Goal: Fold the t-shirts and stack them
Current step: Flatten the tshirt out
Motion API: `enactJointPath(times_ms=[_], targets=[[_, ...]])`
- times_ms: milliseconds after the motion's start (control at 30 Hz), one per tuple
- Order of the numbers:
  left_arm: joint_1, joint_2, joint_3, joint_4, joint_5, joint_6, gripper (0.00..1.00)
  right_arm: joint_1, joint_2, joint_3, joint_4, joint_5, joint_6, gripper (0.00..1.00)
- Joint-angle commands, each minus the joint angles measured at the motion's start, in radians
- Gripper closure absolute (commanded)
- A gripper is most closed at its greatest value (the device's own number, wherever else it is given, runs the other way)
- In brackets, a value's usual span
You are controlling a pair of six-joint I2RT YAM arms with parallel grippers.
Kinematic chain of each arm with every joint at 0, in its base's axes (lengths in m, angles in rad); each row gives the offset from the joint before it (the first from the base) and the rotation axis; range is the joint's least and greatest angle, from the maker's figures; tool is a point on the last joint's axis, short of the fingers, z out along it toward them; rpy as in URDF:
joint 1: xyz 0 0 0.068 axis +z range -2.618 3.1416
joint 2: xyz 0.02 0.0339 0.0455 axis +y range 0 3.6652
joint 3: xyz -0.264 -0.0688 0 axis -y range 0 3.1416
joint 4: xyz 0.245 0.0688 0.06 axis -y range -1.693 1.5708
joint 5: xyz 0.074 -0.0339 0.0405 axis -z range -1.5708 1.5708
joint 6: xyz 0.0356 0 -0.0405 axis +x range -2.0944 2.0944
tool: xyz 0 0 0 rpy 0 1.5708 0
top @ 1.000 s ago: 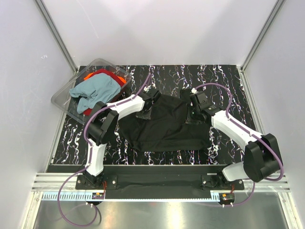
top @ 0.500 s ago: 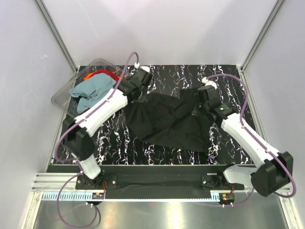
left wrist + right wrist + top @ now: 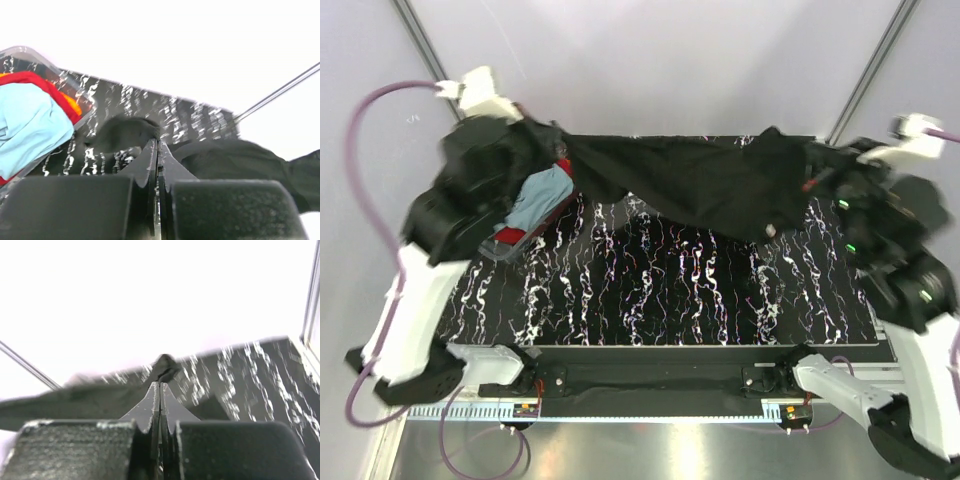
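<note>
- the black t-shirt [image 3: 700, 185] is hanging in the air above the marbled table [image 3: 650, 290], stretching like a banner between two arms held high; its lower edge is sagging toward the right
- the left gripper [image 3: 156, 142] is pressing its fingers fully together on a pinch of black cloth bunching at the tips; the right gripper [image 3: 160, 385] is doing the same, clamping a small peak of black fabric
- the teal t-shirt [image 3: 535, 195] and the red-orange t-shirt [image 3: 45, 82] are lying crumpled together in the clear tub [image 3: 30, 52] at the far left of the table
- the step in hand is looking like spreading the shirt before laying it flat; doing it well probably means holding both pinches level and the cloth taut, lowering the hanging hem onto the table first, then drawing the rest down so it is settling without wrinkles; opening the fingers too soon is risking a heap
- the top view is showing the shirt's whole span and droop, but the arms are blurring there and hiding the fingers; the wrist views are showing what it cannot, each pair of fingers meeting on cloth; the left wrist view is also showing the tub's contents up close
</note>
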Motion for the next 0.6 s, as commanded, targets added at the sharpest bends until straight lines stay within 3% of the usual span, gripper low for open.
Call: enactJointPath(times_ms=[0, 167, 300, 467, 567], targets=[[0.002, -0.130, -0.088, 0.039, 0.016, -0.072, 1.00, -0.001, -0.118, 0.032, 0.017, -0.052, -0.023, 1.00], [0.002, -0.340, -0.171, 0.044, 0.088, -0.149, 1.00, -0.002, -0.325, -0.020, 0.028, -0.201, 0.024, 1.00], [0.003, -0.401, -0.180, 0.043, 0.191, -0.194, 1.00, -0.001, -0.402, -0.023, 0.054, -0.299, 0.044, 1.00], [0.002, -0.393, -0.179, 0.044, 0.207, -0.195, 1.00, -0.002, -0.355, -0.003, 0.106, -0.335, 0.009, 1.00], [0.002, -0.343, -0.180, 0.046, 0.130, -0.160, 1.00, -0.002, -0.255, 0.000, 0.123, -0.292, -0.092, 1.00]])
